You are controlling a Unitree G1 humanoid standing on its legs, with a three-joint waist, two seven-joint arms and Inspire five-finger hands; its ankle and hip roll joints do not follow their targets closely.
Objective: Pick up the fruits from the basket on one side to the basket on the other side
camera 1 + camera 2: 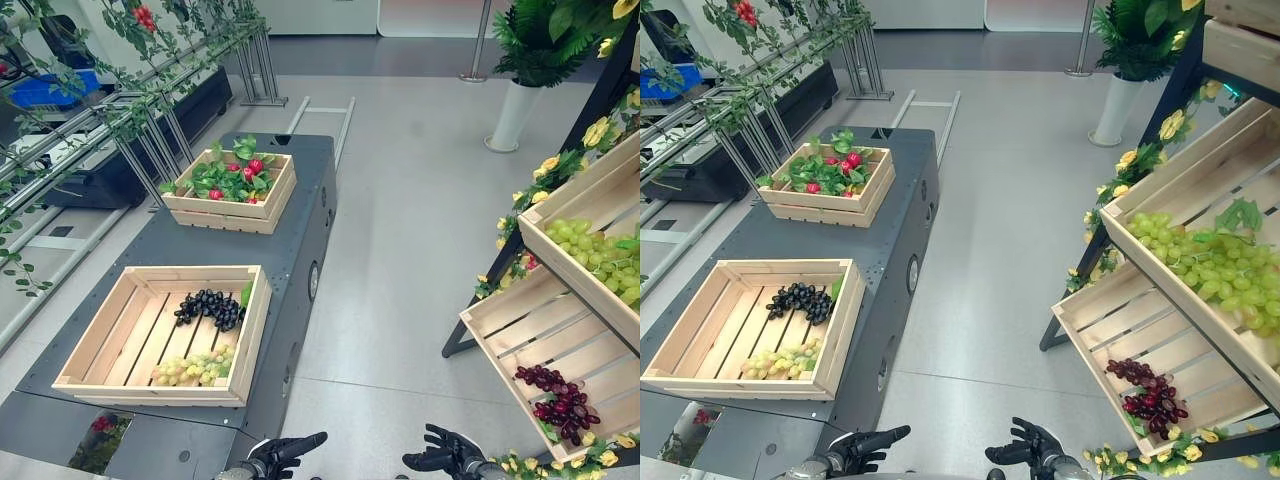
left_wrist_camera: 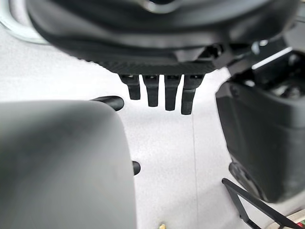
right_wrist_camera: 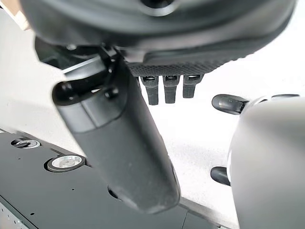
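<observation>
Left eye view: both hands hang low at the near edge with nothing taken up, so the task looks to be at its first reach.
Left hand: released, fingers stretched loosely, holding nothing, just off the platform's near corner.
Right hand: released and empty, near the foot of the shelf.
Near crate: on the platform to the left, holding black grapes and green grapes against its right wall.
Shelf crate: tilted, to the right, with red grapes in its low corner and most slats bare.
Next move: probably a reach into one crate for a bunch, though which way the fruit should go cannot be told.
Edges: each crate's walls rise above the fruit, so a hand must come over the rim from above.
Open room: the floor between platform and shelf gives a free path across.
</observation>
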